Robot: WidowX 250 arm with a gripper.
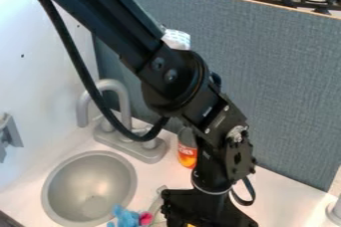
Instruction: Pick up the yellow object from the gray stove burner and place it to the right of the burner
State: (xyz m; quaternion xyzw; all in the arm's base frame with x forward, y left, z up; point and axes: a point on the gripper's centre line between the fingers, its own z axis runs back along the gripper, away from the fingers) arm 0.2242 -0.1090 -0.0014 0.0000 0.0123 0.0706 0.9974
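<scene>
Jaws of the black gripper [203,210] sit near six o'clock in the camera view, and whether they are apart or together I cannot tell. A small yellow patch [191,225] shows at their base. Just beside, toward nine o'clock, a grey curved piece [157,205] runs lengthwise from about one o'clock to seven, its upper end bent. Next to it lies a soft-looking blue toy [124,217] with a pink part [145,218]; a blue stub points toward twelve, the pink part toward three, and its visible length runs roughly nine to three. Farther out are the round grey sink [90,191] at seven, an orange-labelled bottle [187,155] between five and six, and the grey faucet [122,91] near nine.
</scene>
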